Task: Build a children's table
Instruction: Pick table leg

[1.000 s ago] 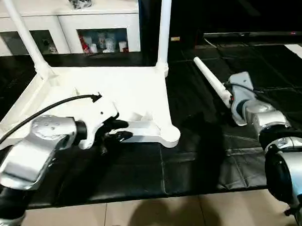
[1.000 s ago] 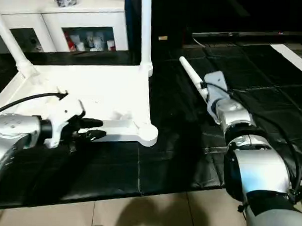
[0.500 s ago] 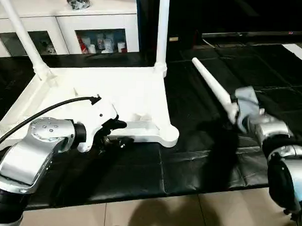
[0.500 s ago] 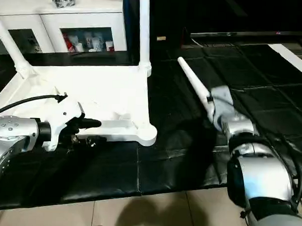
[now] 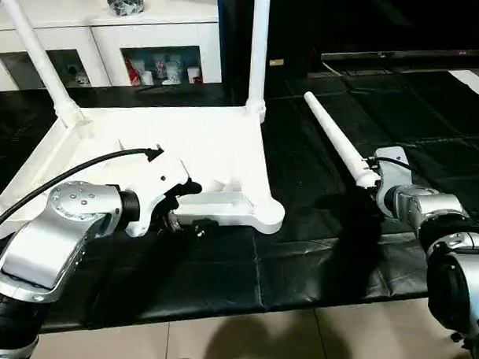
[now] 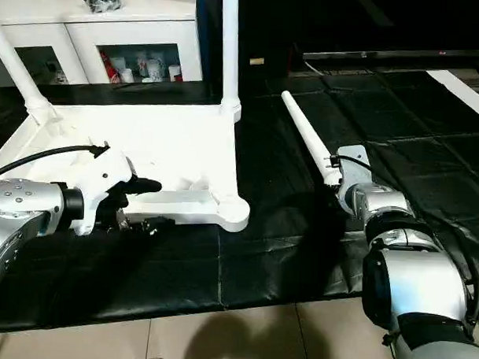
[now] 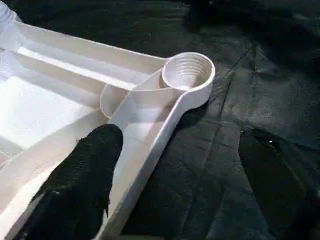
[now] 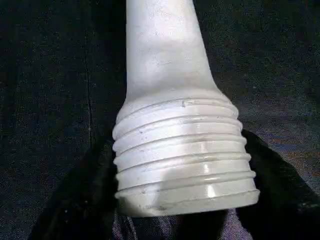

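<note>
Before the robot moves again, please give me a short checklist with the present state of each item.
1. Tabletop lies upside down on the black mat: ok.
2. Near corner socket empty and unblocked: ok.
3. Left pincer open, one finger over the tabletop rim, the other on the mat: ok.
4. Loose leg lies on the mat, threaded end between the right pincer fingers: ok.
5. Right pincer firmly shut on the leg: cannot tell.
6. Two far legs stand upright in their sockets: ok.

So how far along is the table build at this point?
Two legs stand in the far sockets of the upturned table top. A third leg lies on the mat, its threaded end between the right gripper fingers. The near-right socket is empty beside the open left gripper.
</note>
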{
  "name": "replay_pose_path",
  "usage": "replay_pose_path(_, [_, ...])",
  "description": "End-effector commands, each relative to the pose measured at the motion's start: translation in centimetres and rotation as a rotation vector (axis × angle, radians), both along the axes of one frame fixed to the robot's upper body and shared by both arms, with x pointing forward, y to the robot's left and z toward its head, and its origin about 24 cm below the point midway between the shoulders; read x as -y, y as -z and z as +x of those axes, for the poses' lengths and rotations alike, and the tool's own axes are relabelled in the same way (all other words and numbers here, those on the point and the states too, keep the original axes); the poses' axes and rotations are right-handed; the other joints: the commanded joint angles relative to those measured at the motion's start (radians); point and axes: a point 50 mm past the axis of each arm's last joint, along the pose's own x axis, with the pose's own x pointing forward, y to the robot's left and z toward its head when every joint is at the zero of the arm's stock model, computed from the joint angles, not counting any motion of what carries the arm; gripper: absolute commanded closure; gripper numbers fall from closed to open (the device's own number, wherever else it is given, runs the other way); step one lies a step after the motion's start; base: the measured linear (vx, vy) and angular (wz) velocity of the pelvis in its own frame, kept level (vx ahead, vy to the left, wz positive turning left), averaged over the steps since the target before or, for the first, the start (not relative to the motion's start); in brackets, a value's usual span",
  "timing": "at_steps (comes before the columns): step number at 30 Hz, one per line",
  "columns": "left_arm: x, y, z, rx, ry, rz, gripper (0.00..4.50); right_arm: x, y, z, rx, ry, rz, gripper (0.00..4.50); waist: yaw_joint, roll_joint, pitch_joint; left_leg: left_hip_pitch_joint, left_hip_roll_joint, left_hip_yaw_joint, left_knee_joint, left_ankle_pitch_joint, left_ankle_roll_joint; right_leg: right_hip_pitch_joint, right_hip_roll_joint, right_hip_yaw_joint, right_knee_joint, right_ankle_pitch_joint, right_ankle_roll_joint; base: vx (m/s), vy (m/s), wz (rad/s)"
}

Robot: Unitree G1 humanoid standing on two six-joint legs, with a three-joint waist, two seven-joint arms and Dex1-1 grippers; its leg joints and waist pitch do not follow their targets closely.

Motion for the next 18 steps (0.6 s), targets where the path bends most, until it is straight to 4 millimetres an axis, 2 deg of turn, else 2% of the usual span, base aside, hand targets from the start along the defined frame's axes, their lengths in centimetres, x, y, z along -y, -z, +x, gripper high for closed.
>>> replay_pose_path(1, [0.1,0.1,-0.1,-0.02,0.012,0.006,0.01,0.0,0.2,-0.1,0.001,0.008,0.005,1.63,0.003,-0.004,-0.073,-0.001,0.033,-0.013,-0.064,-0.208,0.037,0.066,-0.067,0.061,-0.074,-0.341,-0.159,0.0,0.0,0.0])
replay_pose_path(9, [1.1,0.0,0.8,-0.007,-0.024,-0.097,0.0,0.5,-0.6,0.3,0.076,0.063,-0.002,1.66,0.0,-0.008,-0.074,-0.001,0.03,-0.01,-0.061,-0.185,0.04,0.066,-0.065,0.06,-0.078,-0.345,-0.145,0.0,0.0,0.0])
replay_pose_path(11, [1.7,0.2,1.8,0.015,-0.082,-0.149,0.0,0.5,-1.2,0.7,0.145,0.128,0.078,1.66,-0.003,0.0,-0.074,0.001,0.028,-0.008,-0.059,-0.187,0.042,0.064,-0.062,0.061,-0.081,-0.343,-0.139,0.0,0.0,0.0])
replay_pose_path(13, [2.1,0.4,2.2,0.024,-0.108,-0.161,0.0,0.4,-1.5,0.8,0.177,0.148,0.123,1.66,-0.005,0.0,-0.077,0.0,0.027,-0.01,-0.06,-0.189,0.045,0.068,-0.06,0.058,-0.08,-0.325,-0.133,0.0,0.0,0.0])
replay_pose_path(15, [2.7,0.3,2.5,0.042,-0.114,-0.196,0.0,0.1,-2.0,1.2,0.244,0.157,0.192,1.66,-0.008,0.005,-0.078,-0.001,0.026,-0.01,-0.058,-0.189,0.052,0.068,-0.06,0.056,-0.081,-0.318,-0.132,0.0,0.0,0.0])
replay_pose_path(16, [2.9,0.2,2.7,0.055,-0.115,-0.211,0.0,-0.1,-2.2,1.3,0.277,0.159,0.225,1.66,-0.009,0.001,-0.079,-0.002,0.026,-0.009,-0.058,-0.18,0.058,0.069,-0.061,0.056,-0.083,-0.308,-0.13,0.0,0.0,0.0])
replay_pose_path(17, [3.2,0.1,3.1,0.062,-0.126,-0.235,0.0,-0.4,-2.5,1.5,0.334,0.158,0.283,1.67,-0.012,0.007,-0.08,-0.005,0.025,-0.01,-0.057,-0.172,0.064,0.071,-0.061,0.055,-0.08,-0.295,-0.134,0.0,0.0,0.0])
replay_pose_path(18, [3.4,0.0,3.3,0.066,-0.135,-0.251,0.0,-0.6,-2.7,1.5,0.37,0.158,0.319,1.68,-0.014,0.004,-0.078,-0.003,0.026,-0.009,-0.057,-0.176,0.067,0.069,-0.06,0.055,-0.085,-0.302,-0.131,0.0,0.0,0.0])
